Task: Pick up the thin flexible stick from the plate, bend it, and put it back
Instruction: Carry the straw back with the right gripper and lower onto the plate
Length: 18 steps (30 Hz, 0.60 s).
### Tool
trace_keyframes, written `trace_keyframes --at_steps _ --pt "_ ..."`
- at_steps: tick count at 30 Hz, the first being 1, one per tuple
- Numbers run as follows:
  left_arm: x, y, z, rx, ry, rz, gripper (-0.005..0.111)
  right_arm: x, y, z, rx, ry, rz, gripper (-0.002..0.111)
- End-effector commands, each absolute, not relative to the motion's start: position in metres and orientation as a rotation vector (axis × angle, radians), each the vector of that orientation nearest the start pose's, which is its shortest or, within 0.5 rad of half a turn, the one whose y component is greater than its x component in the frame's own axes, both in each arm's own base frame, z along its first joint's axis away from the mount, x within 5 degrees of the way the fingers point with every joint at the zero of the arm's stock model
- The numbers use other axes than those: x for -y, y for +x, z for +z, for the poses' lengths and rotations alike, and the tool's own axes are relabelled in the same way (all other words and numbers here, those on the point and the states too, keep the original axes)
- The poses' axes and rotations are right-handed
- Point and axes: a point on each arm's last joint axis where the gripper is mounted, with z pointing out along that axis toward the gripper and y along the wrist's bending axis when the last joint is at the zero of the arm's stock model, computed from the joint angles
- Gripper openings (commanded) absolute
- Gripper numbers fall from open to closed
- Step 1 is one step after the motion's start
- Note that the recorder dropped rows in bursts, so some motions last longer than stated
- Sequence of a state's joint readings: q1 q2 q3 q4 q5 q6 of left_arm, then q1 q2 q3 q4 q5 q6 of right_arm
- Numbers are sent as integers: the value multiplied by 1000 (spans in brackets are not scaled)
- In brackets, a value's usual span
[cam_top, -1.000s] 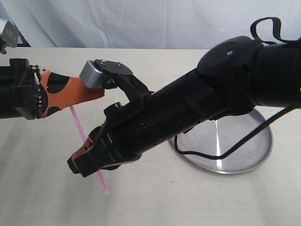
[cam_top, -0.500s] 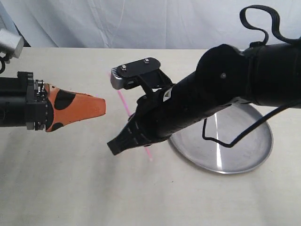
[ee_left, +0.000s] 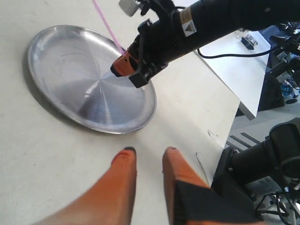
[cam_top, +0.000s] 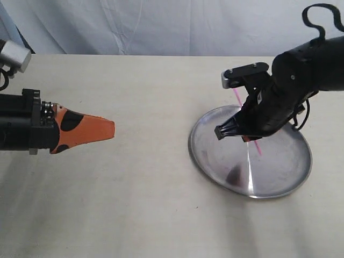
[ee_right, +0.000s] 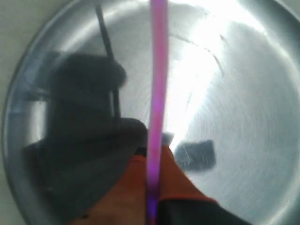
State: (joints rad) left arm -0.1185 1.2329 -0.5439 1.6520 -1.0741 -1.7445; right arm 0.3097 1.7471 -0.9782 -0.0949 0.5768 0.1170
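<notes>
The thin pink stick is clamped between the orange fingers of my right gripper, which hangs just above the shiny steel plate. In the right wrist view the stick runs straight out from the right gripper over the plate. The left wrist view shows the stick rising behind the right gripper over the plate. My left gripper hovers far left of the plate, slightly open and holding nothing.
The plate lies on a beige table with a white cloth backdrop behind. In the left wrist view the table's edge and dark equipment show beyond it.
My right gripper carried the stick from beside the left gripper to the right, over the plate. The left gripper closed partway and moved slightly down.
</notes>
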Motion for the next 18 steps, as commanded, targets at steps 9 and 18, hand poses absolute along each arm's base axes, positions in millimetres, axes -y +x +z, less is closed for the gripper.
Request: trace_keyframes --at_steps 9,18 --pt "103 182 247 -2054 655 -1289 21 -91 320 144 -2799 -480 -79 -1" --pt "103 182 247 -2055 659 -1288 21 -92 326 141 -2737 -517 -85 52"
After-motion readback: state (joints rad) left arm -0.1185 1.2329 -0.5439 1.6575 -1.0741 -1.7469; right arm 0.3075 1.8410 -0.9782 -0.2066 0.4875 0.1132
